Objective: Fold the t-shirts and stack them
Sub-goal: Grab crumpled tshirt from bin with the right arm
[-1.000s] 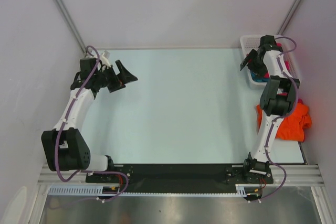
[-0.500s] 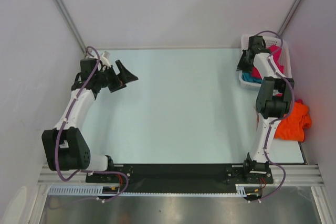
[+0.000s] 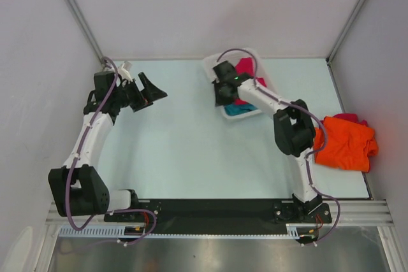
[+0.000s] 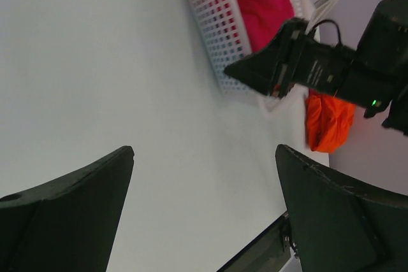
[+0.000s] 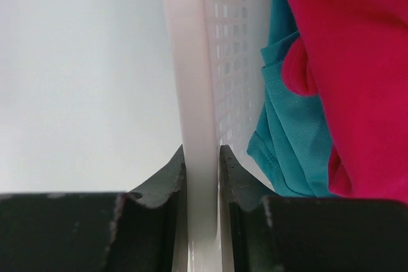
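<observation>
The white mesh basket (image 3: 245,114) sits at the back middle of the table with a crimson-pink t-shirt (image 3: 245,66) and a teal t-shirt (image 3: 239,109) inside. My right gripper (image 3: 218,93) is shut on the basket's left rim (image 5: 191,62), one finger on each side of it (image 5: 202,151). Close beside the fingers the teal t-shirt (image 5: 287,144) lies under the crimson one (image 5: 350,62). A bright orange t-shirt (image 3: 347,144) lies crumpled at the table's right edge. My left gripper (image 3: 153,101) hangs open and empty over the far left (image 4: 205,151).
The left wrist view shows the basket (image 4: 217,30), the right arm's gripper on it (image 4: 255,71) and the orange t-shirt (image 4: 328,122) beyond. Grey walls close in the table at the back and both sides. The black mounting rail (image 3: 217,208) runs along the near edge.
My right gripper closed on the basket rim and swept left, dragging the basket from the far right corner to the back middle. The orange t-shirt now shows fully. The left arm barely moved.
</observation>
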`<state>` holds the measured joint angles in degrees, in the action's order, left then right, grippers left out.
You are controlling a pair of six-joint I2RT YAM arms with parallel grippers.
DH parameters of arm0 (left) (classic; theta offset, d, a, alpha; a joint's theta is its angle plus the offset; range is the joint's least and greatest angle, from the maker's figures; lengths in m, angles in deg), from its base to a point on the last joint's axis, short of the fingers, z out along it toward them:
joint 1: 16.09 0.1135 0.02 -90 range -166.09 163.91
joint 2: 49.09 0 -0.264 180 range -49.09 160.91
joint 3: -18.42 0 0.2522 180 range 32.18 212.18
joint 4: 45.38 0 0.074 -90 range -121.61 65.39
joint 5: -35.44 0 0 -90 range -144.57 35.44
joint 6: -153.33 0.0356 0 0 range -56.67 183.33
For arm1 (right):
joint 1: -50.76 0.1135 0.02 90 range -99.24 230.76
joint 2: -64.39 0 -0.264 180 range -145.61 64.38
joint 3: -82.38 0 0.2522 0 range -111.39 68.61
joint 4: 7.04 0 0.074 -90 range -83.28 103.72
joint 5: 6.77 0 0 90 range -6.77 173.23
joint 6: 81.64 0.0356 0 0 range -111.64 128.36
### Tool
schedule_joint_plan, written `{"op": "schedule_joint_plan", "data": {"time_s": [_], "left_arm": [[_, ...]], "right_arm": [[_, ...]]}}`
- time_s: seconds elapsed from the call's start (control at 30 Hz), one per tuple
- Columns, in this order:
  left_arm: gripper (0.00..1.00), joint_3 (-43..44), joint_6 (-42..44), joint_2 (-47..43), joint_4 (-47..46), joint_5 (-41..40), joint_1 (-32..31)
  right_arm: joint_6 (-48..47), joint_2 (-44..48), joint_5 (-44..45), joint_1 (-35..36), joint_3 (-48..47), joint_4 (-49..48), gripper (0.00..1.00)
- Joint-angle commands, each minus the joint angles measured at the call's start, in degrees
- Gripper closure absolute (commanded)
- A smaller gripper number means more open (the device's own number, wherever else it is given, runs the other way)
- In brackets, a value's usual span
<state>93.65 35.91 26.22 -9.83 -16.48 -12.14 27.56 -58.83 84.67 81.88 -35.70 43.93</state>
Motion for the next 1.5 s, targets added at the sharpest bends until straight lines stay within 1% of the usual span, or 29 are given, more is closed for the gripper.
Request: {"op": "schedule_joint_plan", "data": {"time_s": [0.0, 0.03, 0.13, 0.2, 0.23, 0.37, 0.53, 0.57, 0.6, 0.63, 0.67, 0.73, 0.83, 0.97, 1.1, 1.2, 1.33, 1.47], "left_arm": [[0.01, -0.56, 0.00, -2.27, -0.77, 2.61, 0.19], [0.01, -0.74, -0.09, -2.53, -0.77, 2.69, 0.27], [0.01, -1.18, 0.08, -3.76, -0.60, 2.61, 0.27], [0.01, -1.18, 0.43, -4.38, -0.16, 2.70, 0.27], [0.01, -1.01, 0.61, -4.64, 0.01, 2.70, 0.19], [0.01, -0.65, 0.96, -5.26, 0.98, 2.61, 0.27], [0.01, -0.30, 1.05, -5.70, 2.03, 2.70, 0.27], [0.01, -0.13, 1.40, -6.13, 2.39, 2.52, 0.36], [0.01, 0.22, 1.40, -6.49, 2.74, 2.17, 0.27], [0.01, 0.40, 1.58, -6.58, 3.26, 2.08, 0.36], [0.01, 0.58, 1.75, -7.10, 3.53, 1.99, 0.45], [0.01, 0.93, 1.76, -7.63, 4.06, 2.08, 0.45], [0.01, 1.54, 2.02, -8.86, 5.02, 1.47, 0.62], [0.01, 1.90, 1.50, -9.65, 5.38, 1.02, 0.71], [0.01, 2.07, 0.61, -10.36, 5.29, 0.94, 0.71], [0.01, 2.25, 0.26, -10.97, 5.20, 0.59, 0.71], [0.01, 2.51, 0.09, -11.76, 5.29, 0.50, 0.71], [0.01, 3.04, 0.26, -12.38, 5.90, 0.41, 0.71]], "right_arm": [[11.82, -5.71, -17.07, 11.76, 4.37, -0.03, 1.00], [12.43, -5.98, -17.42, 15.00, 4.64, -1.43, 1.00], [15.86, -6.60, -18.57, 20.37, 6.92, -4.76, 1.00], [18.58, -6.33, -20.14, 22.31, 8.42, -6.79, 1.00], [19.37, -5.81, -20.50, 23.46, 10.60, -9.15, 1.00], [21.93, -5.19, -20.16, 28.90, 13.96, -11.19, 1.00], [24.48, -4.58, -19.89, 29.71, 15.72, -13.13, 0.99], [24.31, -4.31, -19.54, 29.71, 15.28, -13.22, 0.95], [24.13, -4.22, -19.36, 29.62, 15.02, -13.13, 0.88], [23.61, -4.14, -19.27, 29.53, 14.67, -12.87, 0.67], [23.34, -4.31, -18.93, 29.36, 14.05, -12.78, 0.60], [23.25, -4.84, -18.66, 28.83, 13.61, -12.52, 0.52], [22.99, -5.72, -19.45, 28.48, 12.56, -12.34, 0.46], [21.67, -5.81, -18.92, 28.48, 9.57, -10.32, 0.44], [19.65, -5.19, -16.99, 28.39, 2.73, -4.97, 0.40], [18.33, -4.49, -15.76, 28.21, -0.36, -2.07, 0.37], [17.54, -3.09, -14.27, 27.86, -3.96, 0.40, 0.37], [17.28, -1.33, -12.51, 27.60, -5.02, 2.07, 0.37]]}}
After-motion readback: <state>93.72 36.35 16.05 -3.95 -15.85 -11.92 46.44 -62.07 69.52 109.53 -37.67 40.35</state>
